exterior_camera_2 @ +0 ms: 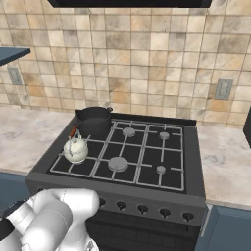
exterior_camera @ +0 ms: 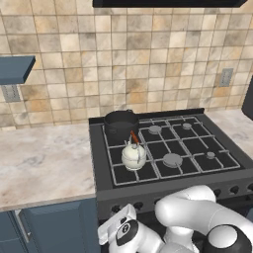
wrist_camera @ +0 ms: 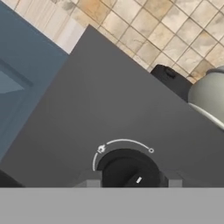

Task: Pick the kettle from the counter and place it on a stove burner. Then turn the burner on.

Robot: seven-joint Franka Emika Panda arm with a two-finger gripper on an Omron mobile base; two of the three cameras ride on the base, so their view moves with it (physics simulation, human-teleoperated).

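The cream-white kettle [exterior_camera: 134,155] [exterior_camera_2: 76,149] with its orange-red handle stands upright on the grate at the front left of the black stove [exterior_camera: 101,158]. The stove burner beneath it is hidden by its body. My arm reaches low in front of the stove, and the white hand [exterior_camera: 121,230] is at the left end of the front panel. In the hand view my gripper [wrist_camera: 134,183] is shut on a black round stove knob [wrist_camera: 129,168], one fingertip at each side. A white arc is marked above the knob.
A dark grey pot [exterior_camera: 120,123] [exterior_camera_2: 93,120] sits on the back left burner, right behind the kettle. A wide grey burner cap [exterior_camera: 172,159] [exterior_camera_2: 117,163] lies front centre. Several more knobs [exterior_camera_2: 164,212] line the front panel. The beige counter [exterior_camera: 44,163] [exterior_camera_2: 225,157] flanks the stove.
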